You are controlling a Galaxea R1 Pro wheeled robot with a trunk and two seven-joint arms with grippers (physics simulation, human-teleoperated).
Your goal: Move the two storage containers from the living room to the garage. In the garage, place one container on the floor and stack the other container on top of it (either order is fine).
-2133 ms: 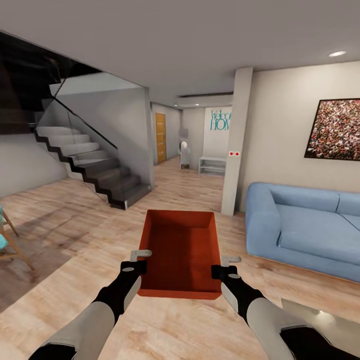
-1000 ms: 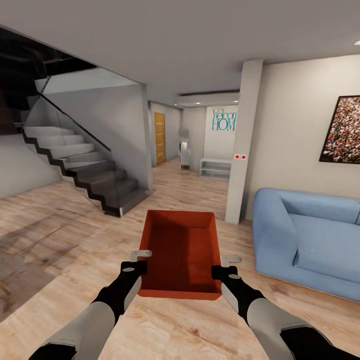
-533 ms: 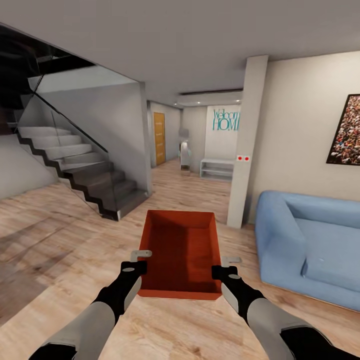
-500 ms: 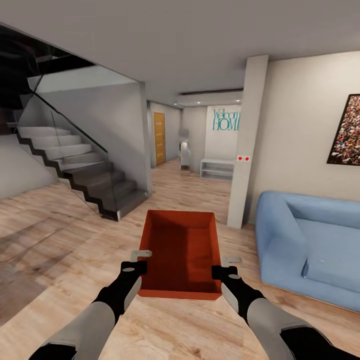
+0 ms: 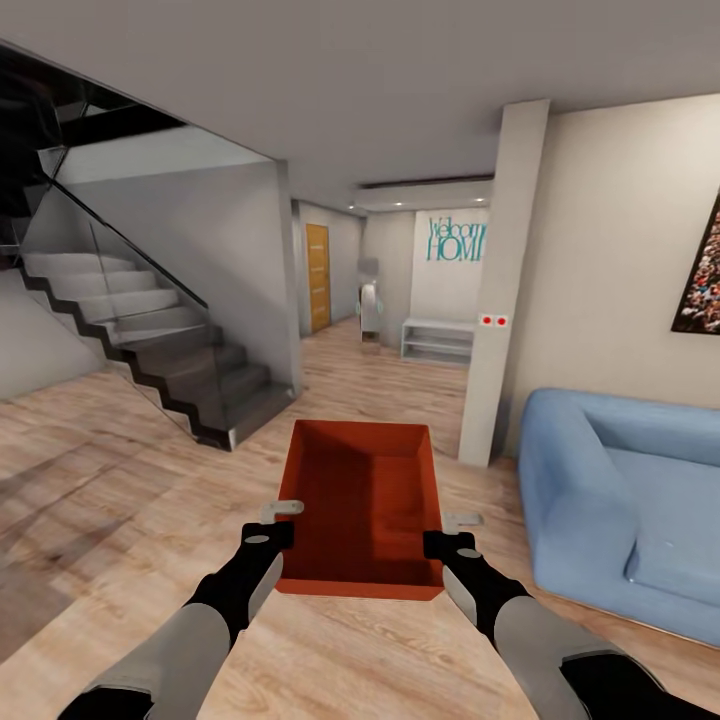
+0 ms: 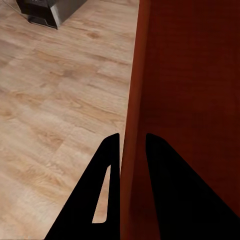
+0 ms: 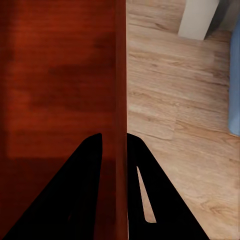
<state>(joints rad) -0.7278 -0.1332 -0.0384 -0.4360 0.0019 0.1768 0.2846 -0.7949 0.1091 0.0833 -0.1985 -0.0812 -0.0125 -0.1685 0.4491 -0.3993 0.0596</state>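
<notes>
Lengthwise, storage container [image 5: 360,505] pointing straight ahead.

Light wood plank floor [image 5: 120,480]: blue sofa [image 5: 620,500], staircase [image 5: 170,370], pillar [image 5: 505,280] standing on it.

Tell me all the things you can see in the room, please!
storage container: one, orange-red, open-topped, held up in front of the robot over the wood floor
wood floor: one, light planks, all around
staircase: one, dark grey steps with a glass side, ahead on the left
sofa: one, blue, on the right
pillar: one, white, with two red dots, beside the sofa
door: one, orange wood, down the hallway
low shelf: one, white, at the hallway's far end
picture: one, speckled, on the right wall
left pincer: one, black, clamped on the container's left wall
right pincer: one, black, clamped on its right wall
</notes>
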